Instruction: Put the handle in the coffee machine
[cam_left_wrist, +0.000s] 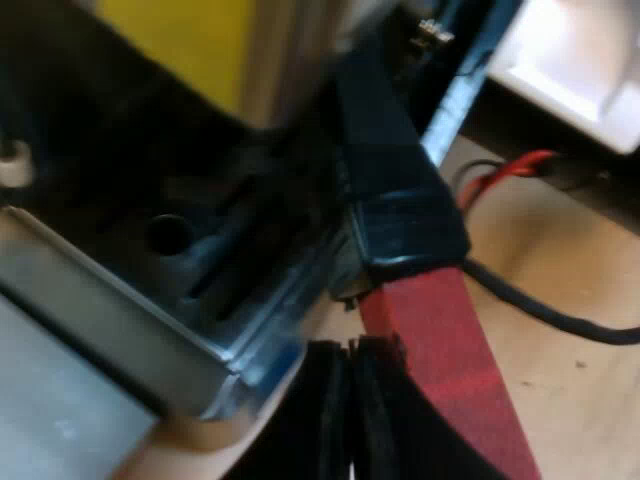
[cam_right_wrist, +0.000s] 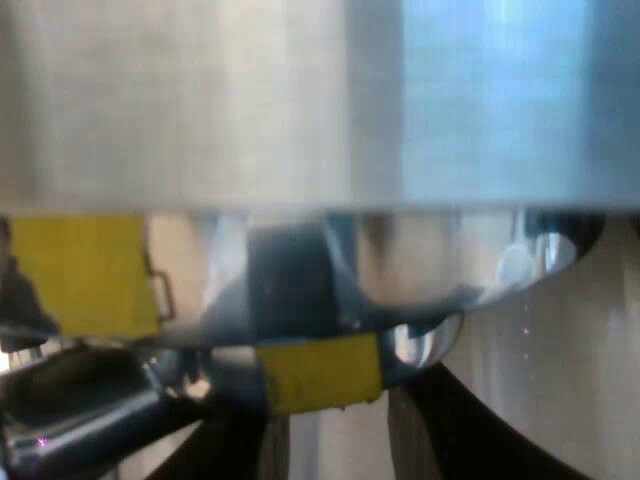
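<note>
The holder's dark handle (cam_left_wrist: 400, 200) runs out from under the espresso machine (cam_left_wrist: 130, 330) and ends in red (cam_left_wrist: 445, 350). My left gripper (cam_left_wrist: 350, 400) sits just below the machine's metal edge, its two black fingers pressed together, shut. The red end lies against the side of one finger (cam_left_wrist: 400, 430), not between the two. My right gripper (cam_right_wrist: 350, 440) is very close to the machine's shiny metal front (cam_right_wrist: 320, 100). Its fingers stand apart, open, below a rounded chrome part (cam_right_wrist: 420, 270) and a dark piece with a yellow patch (cam_right_wrist: 320, 372).
A yellow panel (cam_left_wrist: 180, 40) shows on the machine above the handle, and another yellow patch (cam_right_wrist: 85, 275) beside the chrome part. A black cable (cam_left_wrist: 540, 310) and a red one (cam_left_wrist: 510, 170) lie on the wooden table (cam_left_wrist: 560, 400) past the handle. A white object (cam_left_wrist: 580, 60) stands farther off.
</note>
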